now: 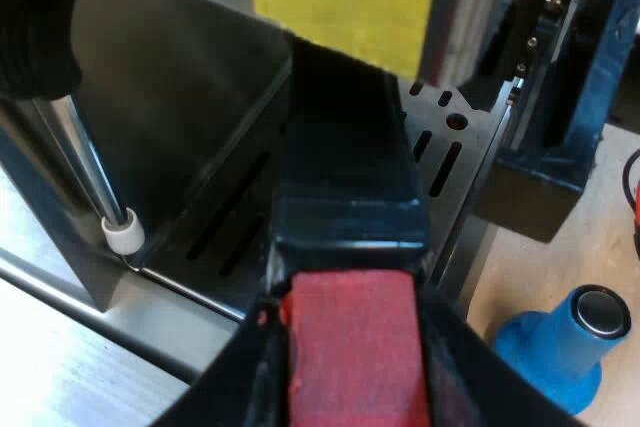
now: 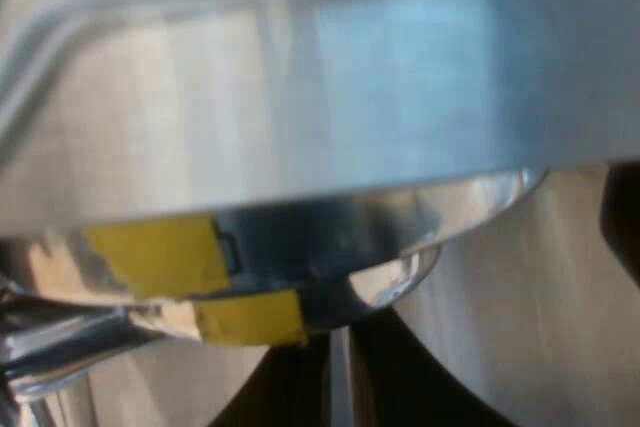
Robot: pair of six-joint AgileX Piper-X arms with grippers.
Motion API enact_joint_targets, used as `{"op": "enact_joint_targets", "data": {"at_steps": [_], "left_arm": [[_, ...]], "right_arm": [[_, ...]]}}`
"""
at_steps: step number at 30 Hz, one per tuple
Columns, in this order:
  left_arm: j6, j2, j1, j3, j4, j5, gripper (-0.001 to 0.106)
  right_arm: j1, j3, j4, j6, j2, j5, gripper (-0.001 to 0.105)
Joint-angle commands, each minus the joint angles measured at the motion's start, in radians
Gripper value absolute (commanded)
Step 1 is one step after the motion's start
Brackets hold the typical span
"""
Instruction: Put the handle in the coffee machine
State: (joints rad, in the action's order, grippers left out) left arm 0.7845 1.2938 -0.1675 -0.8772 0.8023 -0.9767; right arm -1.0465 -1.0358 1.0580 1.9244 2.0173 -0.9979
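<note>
Reaching away from the left gripper [image 1: 352, 372], the handle [image 1: 345, 177] runs dark and straight toward the front of the coffee machine [image 1: 190, 77]. Its red end [image 1: 352, 347] sits clenched between the two black fingers [image 1: 470, 377], which press on it from either side. The dark length passes above the slotted drip tray [image 1: 440, 162], and its far end goes under a yellow patch [image 1: 345, 2] on the machine's front. The metal head of the handle is hidden there, so I cannot tell whether it is seated in the machine.

Beside the handle, a steam pipe [image 1: 85, 162] slants down to a white tip [image 1: 123, 235] that rests just at the tray's edge, with a black knob [image 1: 35, 37] above it. A blue tamper [image 1: 560, 342] with a shiny top stands on the wooden table [image 1: 600, 207], near the machine's base and apart from the handle.

The right gripper [image 2: 340, 387] is up close against the machine's brushed metal body [image 2: 300, 117]. Its fingers [image 2: 290, 387] are drawn together with only a thin slit between them and nothing in it. Just beyond them is a rounded chrome part [image 2: 400, 247] under the body, with two pieces of yellow tape [image 2: 160, 252] stuck next to it.
</note>
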Motion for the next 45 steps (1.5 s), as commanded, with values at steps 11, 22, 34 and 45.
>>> {"op": "enact_joint_targets", "data": {"at_steps": [11,22,34,45], "left_arm": [[-0.01,-0.024,0.006,-0.016,-0.021,-0.093,0.0],[-0.01,-0.024,0.006,-0.016,-0.021,-0.093,0.0],[-0.01,-0.024,0.006,-0.016,-0.021,-0.093,0.0],[-0.01,-0.024,0.006,-0.016,-0.017,-0.093,0.0]], "right_arm": [[0.003,-0.031,0.055,0.04,-0.068,0.062,0.024],[-0.002,-0.031,0.0,0.04,-0.068,0.098,0.045],[0.007,-0.031,0.024,0.04,-0.068,0.15,0.028],[0.007,-0.031,0.128,0.051,-0.068,0.146,0.028]]}}
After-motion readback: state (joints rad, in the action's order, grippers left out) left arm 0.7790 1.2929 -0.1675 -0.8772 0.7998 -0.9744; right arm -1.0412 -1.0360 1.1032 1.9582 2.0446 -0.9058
